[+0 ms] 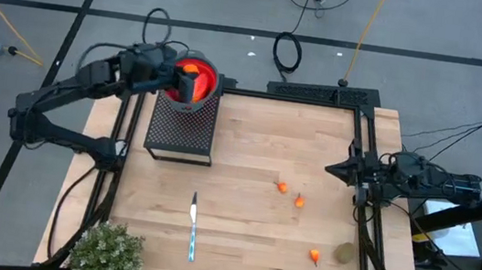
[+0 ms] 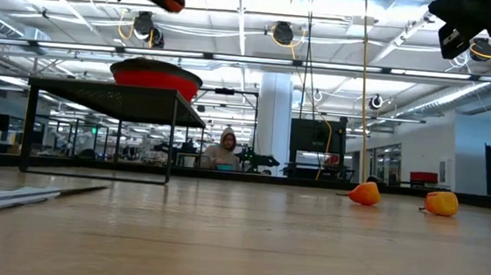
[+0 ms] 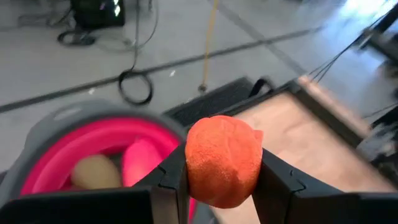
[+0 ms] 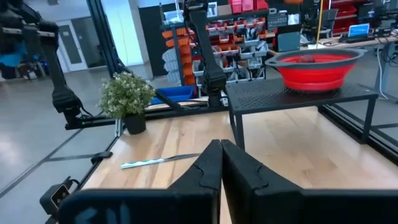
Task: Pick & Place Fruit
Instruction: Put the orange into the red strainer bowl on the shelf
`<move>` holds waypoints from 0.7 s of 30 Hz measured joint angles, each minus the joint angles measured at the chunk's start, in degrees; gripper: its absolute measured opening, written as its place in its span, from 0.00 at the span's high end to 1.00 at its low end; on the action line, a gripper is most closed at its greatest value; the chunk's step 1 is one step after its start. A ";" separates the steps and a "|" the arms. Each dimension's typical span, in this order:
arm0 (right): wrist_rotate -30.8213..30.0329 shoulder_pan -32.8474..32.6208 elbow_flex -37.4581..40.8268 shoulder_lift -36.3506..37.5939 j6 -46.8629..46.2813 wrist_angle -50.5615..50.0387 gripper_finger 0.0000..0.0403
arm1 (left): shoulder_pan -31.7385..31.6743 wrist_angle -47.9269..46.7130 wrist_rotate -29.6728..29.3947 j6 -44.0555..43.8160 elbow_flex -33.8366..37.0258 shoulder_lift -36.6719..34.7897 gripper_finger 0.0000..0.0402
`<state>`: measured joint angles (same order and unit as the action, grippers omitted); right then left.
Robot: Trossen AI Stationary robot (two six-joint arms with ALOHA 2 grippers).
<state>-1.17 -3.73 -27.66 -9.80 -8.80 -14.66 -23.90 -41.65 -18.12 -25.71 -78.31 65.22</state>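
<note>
Left gripper [image 1: 189, 73] is hovering right over the red bowl [image 1: 207, 79] in the high view, clamped on a small orange fruit piece [image 1: 191, 69], with the bowl sitting on a black mesh stand [image 1: 182, 128] at the far left of the tabletop [image 1: 238, 236]. Right gripper [image 1: 333, 170] waits at the right edge, fingers pressed together and holding nothing. Still out on the wood: three tiny orange bits [image 1: 282, 187] and a kiwi-like oval [image 1: 345, 253], plus a knife [image 1: 194, 228] and a plant [image 1: 107, 251] that aren't part of the job. Low view shows the bowl up on the stand and two of the orange bits lying on the tabletop, well apart from it. Left wrist view is the clearest: the orange piece is pinched between both fingers [image 3: 166, 180], with the bowl just below and already holding a pale oval and a reddish piece. So I'd say we're at the drop step. Next move looks like just opening the fingers over the bowl, then heading back for the loose bits.
</note>
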 joint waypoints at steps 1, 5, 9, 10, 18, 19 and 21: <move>-0.02 -0.02 0.00 0.00 0.00 0.02 1.00 | -0.60 -0.86 0.05 0.02 0.08 0.50 0.70; -0.02 -0.01 0.00 0.00 0.01 0.00 1.00 | -2.88 -2.89 1.32 -0.07 0.07 2.86 0.70; -0.02 0.00 0.00 0.00 0.01 0.00 1.00 | -5.65 -4.30 2.93 -0.24 0.09 5.11 0.70; -0.02 0.00 0.00 0.00 0.00 0.00 1.00 | -6.34 -4.60 3.16 -0.21 0.07 5.68 0.70; -0.02 -0.01 0.00 0.00 0.00 -0.18 1.00 | -12.64 -8.85 4.19 2.17 0.09 10.01 0.70; -0.06 0.00 0.00 0.00 0.01 -0.19 1.00 | -13.32 -8.83 4.92 2.60 0.09 10.47 0.70; -0.09 -0.02 0.00 0.00 0.00 -0.20 1.00 | -14.55 -8.80 5.81 3.23 0.09 11.38 0.70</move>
<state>-1.26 -3.75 -27.66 -9.80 -8.80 -14.85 -38.46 -50.46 -12.31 -22.49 -78.22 76.61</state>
